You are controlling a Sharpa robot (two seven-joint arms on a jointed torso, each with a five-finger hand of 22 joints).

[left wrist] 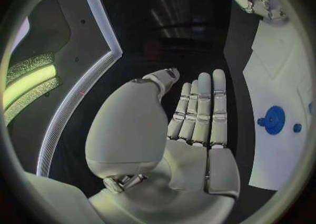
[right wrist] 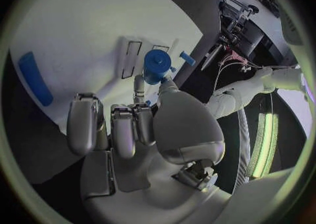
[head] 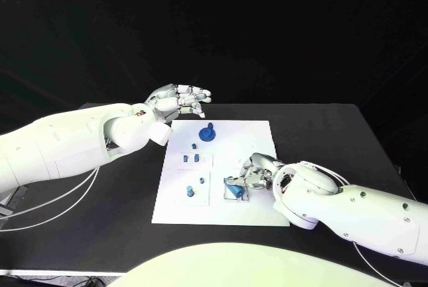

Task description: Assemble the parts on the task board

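Assembly under way, right side busy

Parts are spread over the white task board (head: 223,175) in the middle of the black worktop (head: 339,132). A round blue disc with a peg (head: 207,135) sits near the far end of the board, two small blue pegs (head: 189,158) stand in an outlined slot near the middle, and another small blue piece (head: 190,190) stands nearer the robot on the left side.

The right robot hand (head: 252,175) is raised over the near right part of the board, its fingers curled around a blue cylindrical part (right wrist: 157,66) — the right wrist view shows the thumb and a finger pinching it above a marked slot. A loose blue bar (right wrist: 34,79) lies on the board beside that hand.

The left robot hand (head: 181,100) hovers off the board's far left corner, above the worktop; in the left wrist view its fingers are straight and pressed together, holding nothing.

By my reading the work is partway through — a few pieces look seated, the pinched cylinder is not yet released, and the bar looks unplaced.
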